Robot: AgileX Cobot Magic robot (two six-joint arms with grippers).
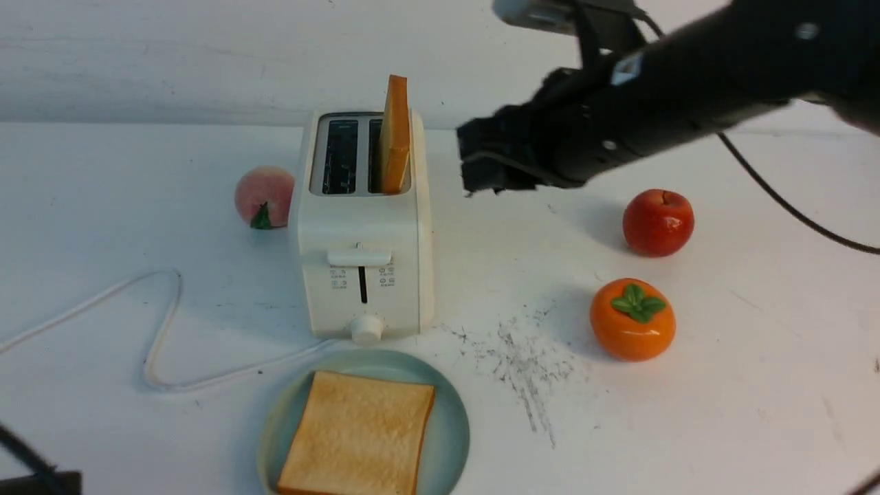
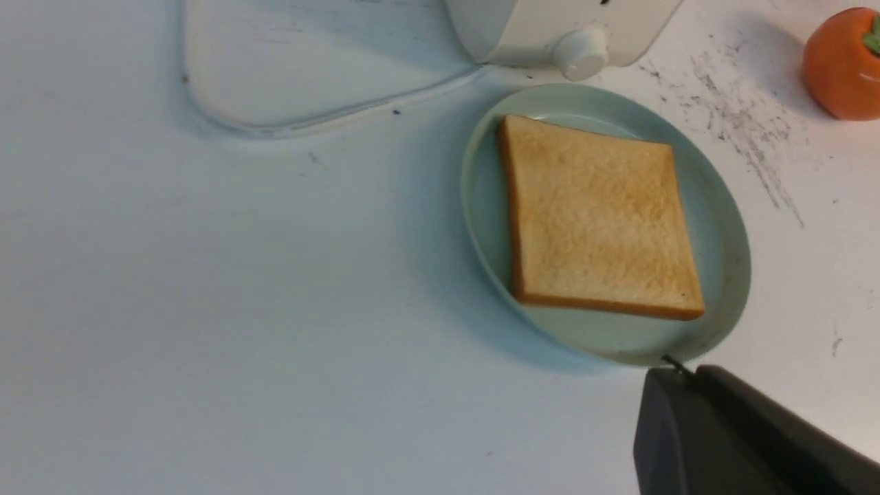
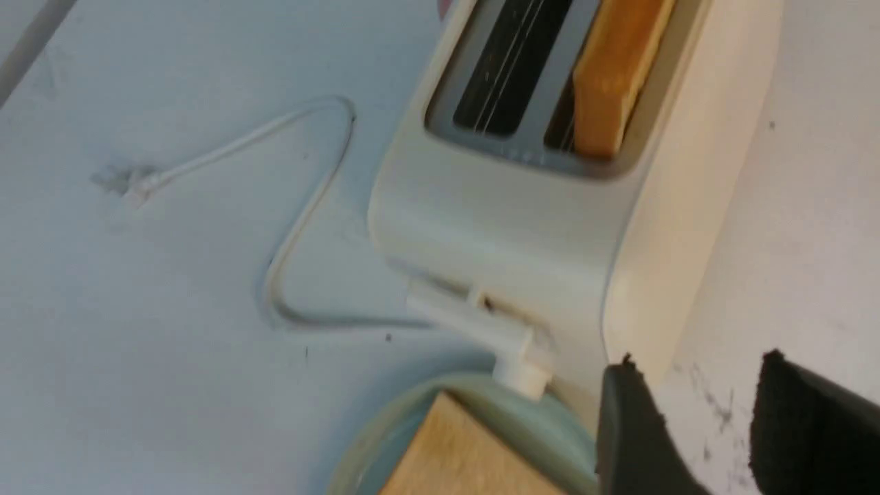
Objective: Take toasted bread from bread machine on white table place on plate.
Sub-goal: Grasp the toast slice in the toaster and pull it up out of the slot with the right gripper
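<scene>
One toast slice (image 1: pixel 357 433) lies on the plate (image 1: pixel 450 426); the other slice (image 1: pixel 395 134) stands in the bread machine's (image 1: pixel 364 234) right slot. Your right end effector (image 1: pixel 474 165) hovers beside it, parted and empty: straddle it, then close.

Plain white wall (image 1: pixel 206 55), soft light.

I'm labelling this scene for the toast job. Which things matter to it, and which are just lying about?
For the job: upright toast slice in the bread machine, flat toast slice on the plate, open right end effector.
Lying about: peach, red apple, orange fruit with green leaves.
</scene>
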